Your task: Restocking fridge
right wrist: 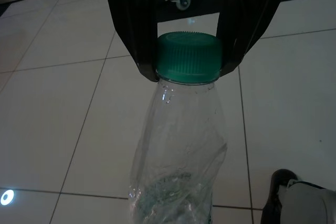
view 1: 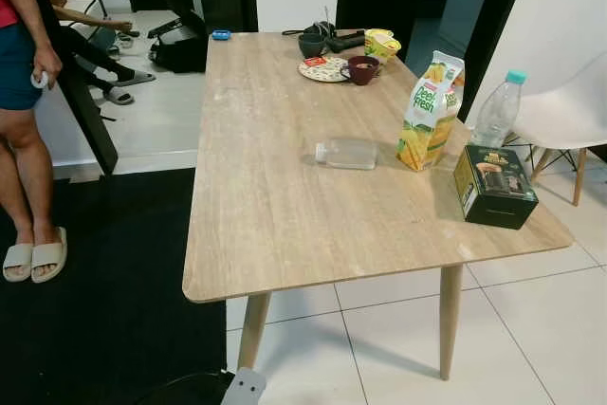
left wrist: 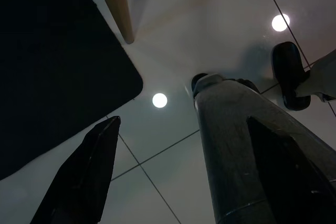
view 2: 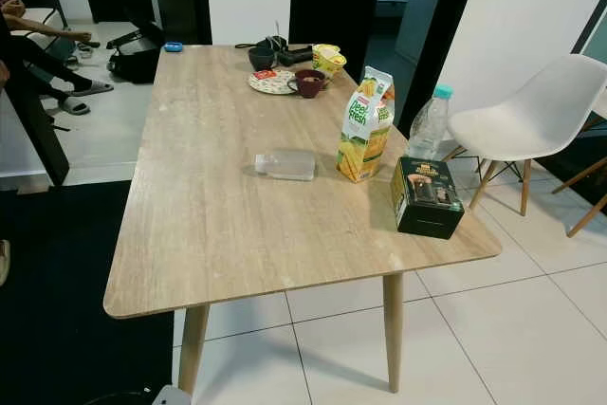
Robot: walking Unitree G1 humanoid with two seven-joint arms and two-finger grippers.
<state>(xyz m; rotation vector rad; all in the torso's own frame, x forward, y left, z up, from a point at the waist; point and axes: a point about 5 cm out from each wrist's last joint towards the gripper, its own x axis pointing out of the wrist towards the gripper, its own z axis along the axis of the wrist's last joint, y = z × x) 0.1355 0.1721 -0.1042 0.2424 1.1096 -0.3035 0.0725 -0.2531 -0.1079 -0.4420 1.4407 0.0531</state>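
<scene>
Your right gripper (right wrist: pixel 188 69) is clamped on the green cap (right wrist: pixel 188 56) of a clear plastic bottle (right wrist: pixel 181 150); the crumpled body hangs over pale floor tiles (right wrist: pixel 58 119). That bottle shows in the right wrist view, not in the head views.

Left gripper (left wrist: pixel 178 166) has its fingers spread, nothing between them, over tiles and the edge of a black mat (left wrist: pixel 52 66). A wooden table leg (left wrist: pixel 118 3) sits top left of centre of that frame.

Head views give you the wooden table (view 1: pixel 275 206). Right half of the frame, near the table's right edge: juice carton (view 1: pixel 429 111) upright, dark green box (view 1: pixel 495 185) lower right of it, close to the corner, and a water bottle with teal cap (view 1: pixel 497 111) behind the box, at the very edge. A clear container (view 1: pixel 347 153) lies flat just left of the carton. Left and near parts of the tabletop are bare.

Far end, top centre: plate (view 1: pixel 322 69), maroon cup (view 1: pixel 362 69), dark bowl (view 1: pixel 311 44), yellow cup (view 1: pixel 382 45), and a blue item (view 1: pixel 221 35) at the far left corner.

White chair (view 2: pixel 536 120) stands right of the table, near the water bottle. A person's legs in sandals (view 1: pixel 28 187) stand on the mat at the left edge of the frame. Another person sits in the upper left (view 1: pixel 90 40).
</scene>
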